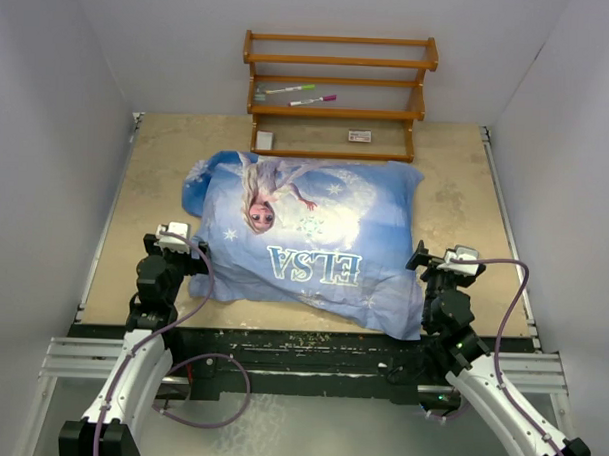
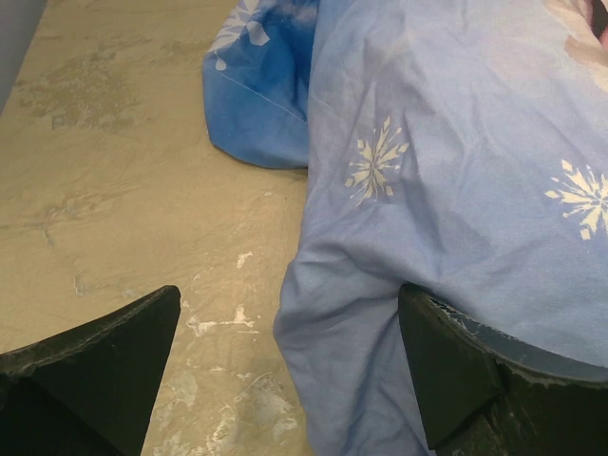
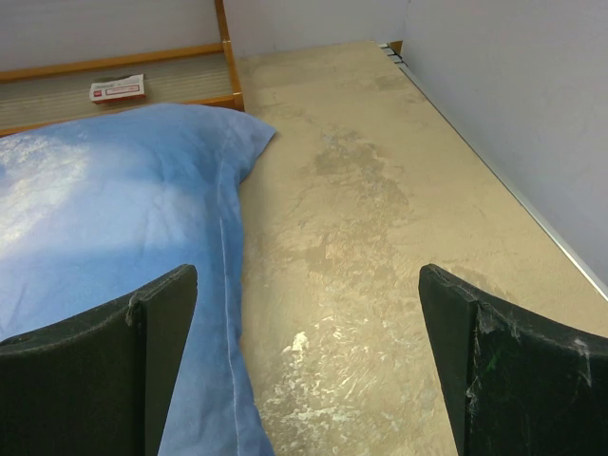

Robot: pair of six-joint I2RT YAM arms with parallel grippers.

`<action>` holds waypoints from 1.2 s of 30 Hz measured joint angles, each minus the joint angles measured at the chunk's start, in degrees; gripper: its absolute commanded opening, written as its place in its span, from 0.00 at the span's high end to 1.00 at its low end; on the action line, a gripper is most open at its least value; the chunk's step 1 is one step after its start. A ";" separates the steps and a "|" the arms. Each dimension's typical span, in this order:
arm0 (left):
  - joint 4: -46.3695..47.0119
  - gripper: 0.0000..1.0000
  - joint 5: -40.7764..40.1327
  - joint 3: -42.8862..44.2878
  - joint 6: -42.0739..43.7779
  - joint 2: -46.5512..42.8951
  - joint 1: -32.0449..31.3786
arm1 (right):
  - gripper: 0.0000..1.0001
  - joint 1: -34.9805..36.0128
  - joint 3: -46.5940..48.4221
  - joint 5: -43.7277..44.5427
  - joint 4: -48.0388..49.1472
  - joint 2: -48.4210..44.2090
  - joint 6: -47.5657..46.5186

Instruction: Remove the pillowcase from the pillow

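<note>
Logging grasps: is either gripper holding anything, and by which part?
Nothing is held. The left gripper and right gripper both stand open by the near corners of the pillowcase.

"ELSA" on the pillowcase (image 1: 314,238)

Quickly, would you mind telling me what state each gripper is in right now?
Left gripper: open, holding nothing; the pillowcase edge shows between its jaws.
Right gripper: open, holding nothing; bare table between its jaws.
</note>
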 measured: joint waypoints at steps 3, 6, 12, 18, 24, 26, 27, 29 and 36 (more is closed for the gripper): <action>-0.02 0.01 0.00 0.00 0.00 -0.09 0.00 | 0.00 0.00 0.00 0.00 0.00 0.00 0.00; 0.00 0.01 0.00 0.00 0.00 -0.09 0.00 | 0.00 0.00 0.00 0.00 0.00 0.00 0.00; 0.00 0.01 0.00 0.00 0.00 -0.09 0.00 | 0.00 0.00 0.00 0.00 0.20 0.46 -0.02; -4.31 0.01 -0.55 2.78 -0.04 0.90 0.00 | 0.00 -0.04 0.00 -0.04 0.79 3.30 0.04; -18.14 0.01 0.70 24.94 5.62 11.04 0.00 | 0.00 -0.07 2.99 -0.42 -4.81 -4.33 -1.11; -23.04 0.01 2.03 32.98 8.41 14.21 0.00 | 0.00 -0.11 8.94 0.68 -10.05 -0.04 3.85; -25.68 0.01 2.95 36.76 9.88 15.69 0.00 | 0.00 -0.11 12.13 1.62 -12.72 2.23 7.56; -30.80 0.01 5.53 42.12 12.79 17.49 0.00 | 0.00 -0.11 21.24 4.37 -18.67 8.41 18.95; -52.85 0.01 22.14 49.72 27.36 17.88 -0.02 | 0.00 -0.13 29.05 -3.37 -21.33 10.64 34.10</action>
